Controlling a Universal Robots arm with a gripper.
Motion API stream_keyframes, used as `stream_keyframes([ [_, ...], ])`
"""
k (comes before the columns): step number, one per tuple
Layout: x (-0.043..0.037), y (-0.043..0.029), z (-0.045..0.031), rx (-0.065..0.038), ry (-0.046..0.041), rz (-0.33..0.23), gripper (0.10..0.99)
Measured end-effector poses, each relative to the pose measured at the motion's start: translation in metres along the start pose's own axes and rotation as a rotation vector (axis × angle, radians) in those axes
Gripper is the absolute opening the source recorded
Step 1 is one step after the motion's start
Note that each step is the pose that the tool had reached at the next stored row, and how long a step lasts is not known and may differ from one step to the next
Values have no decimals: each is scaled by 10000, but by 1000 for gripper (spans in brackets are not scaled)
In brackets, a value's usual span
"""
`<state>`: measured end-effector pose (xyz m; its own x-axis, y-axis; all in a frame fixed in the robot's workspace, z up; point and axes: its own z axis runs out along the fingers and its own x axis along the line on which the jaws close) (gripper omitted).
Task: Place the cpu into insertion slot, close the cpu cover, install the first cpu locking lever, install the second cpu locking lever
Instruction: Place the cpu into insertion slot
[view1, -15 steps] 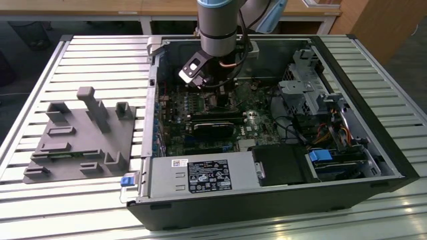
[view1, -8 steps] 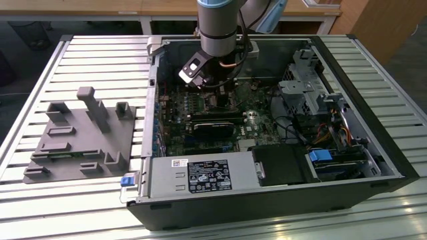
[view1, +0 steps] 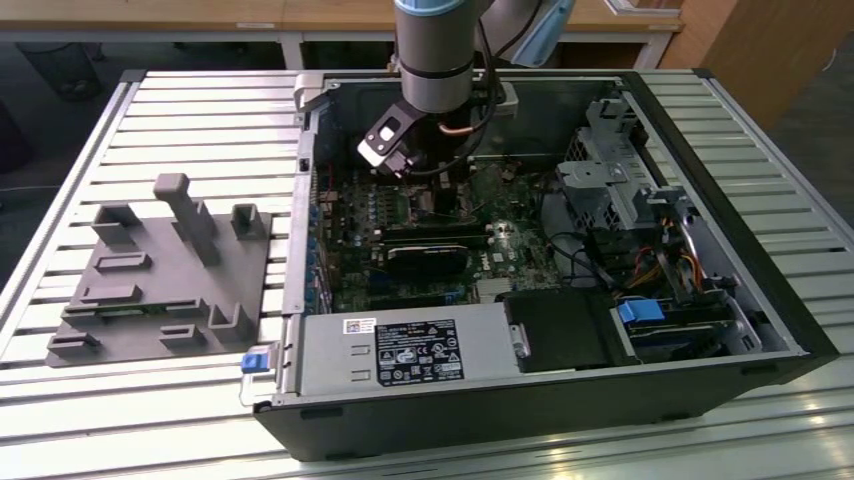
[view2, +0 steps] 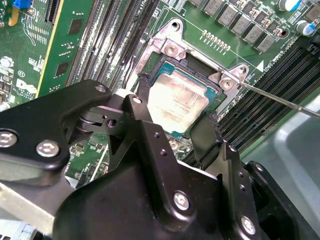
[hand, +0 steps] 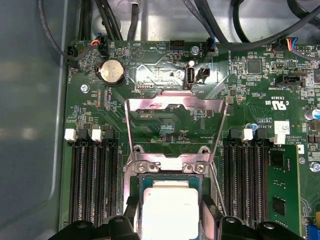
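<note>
Tool: my gripper (view2: 170, 117) hangs directly over the insertion slot (view2: 167, 49), inside the open computer case, with the jaws almost fully open.
Hold: one finger (view2: 136, 102) sits at each of two opposite edges of the cpu (view2: 177, 100). They are not pressed against it, so I judge that I do not have hold of it.
Cpu: it lies flat with its silvery top up, inside the insertion slot's metal frame, and looks seated or very nearly so.
Cpu cover (hand: 175, 104): it is swung up off the insertion slot and stands open on its hinge edge, with green board showing through its window.
Locking lever (view2: 280, 100): a thin wire reaches away from one corner of the insertion slot and is not latched down.
Memory slots (hand: 92, 185): long black rows flank the insertion slot on two sides.
Key relation: the chip is straight below my tool, between the fingers. The line between my fingers runs parallel to the cover's hinge edge, and the raised cover stands just beyond the slot.
</note>
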<state>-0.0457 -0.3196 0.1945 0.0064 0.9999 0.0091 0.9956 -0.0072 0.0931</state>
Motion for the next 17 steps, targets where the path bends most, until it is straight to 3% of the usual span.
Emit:
stream_keyframes([
  [12, 1, 12, -113, 15, -2, 0, 588],
  [15, 1, 19, -138, 41, -1, -1, 408],
  [16, 1, 22, -146, 55, -1, -1, 408],
  [17, 1, 25, -154, 69, -1, -1, 349],
])
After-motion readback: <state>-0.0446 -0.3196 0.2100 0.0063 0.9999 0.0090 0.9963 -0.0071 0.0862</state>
